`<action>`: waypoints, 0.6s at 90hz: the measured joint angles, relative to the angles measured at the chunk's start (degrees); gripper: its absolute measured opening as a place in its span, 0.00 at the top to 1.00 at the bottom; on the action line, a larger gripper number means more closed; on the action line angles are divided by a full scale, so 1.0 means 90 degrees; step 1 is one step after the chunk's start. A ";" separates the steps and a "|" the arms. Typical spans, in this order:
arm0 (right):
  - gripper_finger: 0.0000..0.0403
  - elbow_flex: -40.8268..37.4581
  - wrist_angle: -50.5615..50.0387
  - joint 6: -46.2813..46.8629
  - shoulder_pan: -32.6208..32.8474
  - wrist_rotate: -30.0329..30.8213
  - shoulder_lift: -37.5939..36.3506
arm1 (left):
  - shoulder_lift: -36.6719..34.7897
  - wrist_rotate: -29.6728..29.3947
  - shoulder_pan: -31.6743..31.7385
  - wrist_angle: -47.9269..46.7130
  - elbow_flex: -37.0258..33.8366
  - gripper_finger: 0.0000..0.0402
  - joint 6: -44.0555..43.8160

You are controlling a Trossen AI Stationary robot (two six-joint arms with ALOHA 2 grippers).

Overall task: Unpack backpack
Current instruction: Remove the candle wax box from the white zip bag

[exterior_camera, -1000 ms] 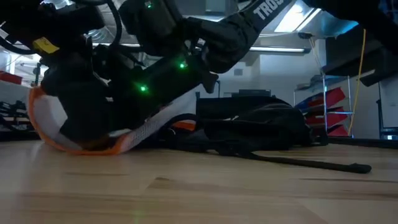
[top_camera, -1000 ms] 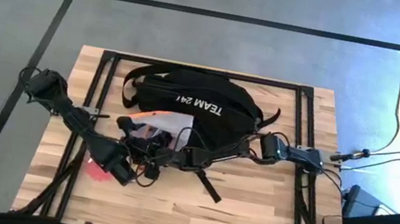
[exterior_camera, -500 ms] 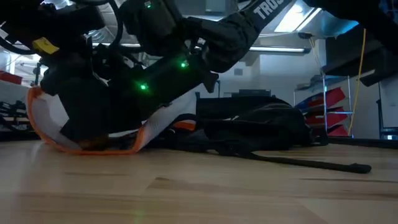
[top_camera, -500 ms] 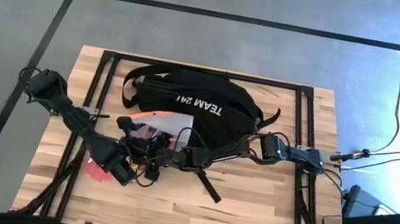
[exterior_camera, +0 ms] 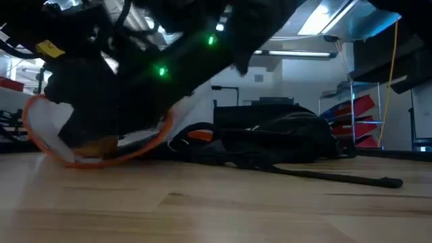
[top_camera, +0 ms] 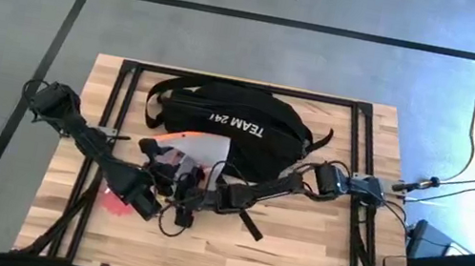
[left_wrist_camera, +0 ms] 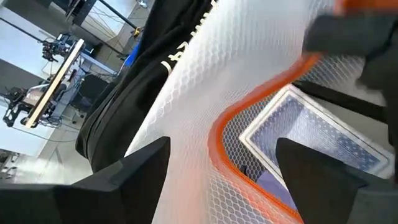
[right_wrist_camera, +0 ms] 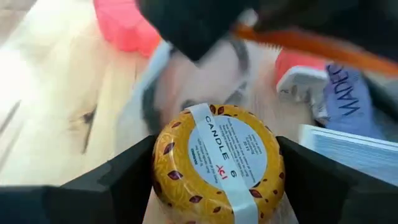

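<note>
My right jaws are clamped on a round yellow candle tin [right_wrist_camera: 217, 163], one finger on each side of it. They are low over the desk [top_camera: 294, 258], just in front of the mouth of the translucent pouch with orange trim [top_camera: 184, 151]. My left jaws stand apart at 9 o'clock from the right ones, close beside them. The pouch's white mesh and orange edge run through the gap, and a flat card box [left_wrist_camera: 311, 134] shows inside. Whether they are gripping the mesh I cannot tell. In the high view the backpack [top_camera: 229, 124] lies at about 1 o'clock from my right jaws, past the pouch. It rests flat on the far half of the desk with its long axis running 9 to 3 and its lettering facing up. A pink thing [top_camera: 113, 199] sits on the wood at 9 o'clock from both jaws. I judge that the next move depends on carrying the tin away from the backpack, towards 6 o'clock, where bare wood is open. The right arm is slightly the nearer of the two to the backpack, so I would expect it to make the next reach.
</note>
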 joint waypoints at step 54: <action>0.29 0.0010 -0.3304 0.1007 0.1290 0.1096 -0.1197 | -0.0002 0.0124 0.0000 -0.0004 0.0000 0.30 -0.0143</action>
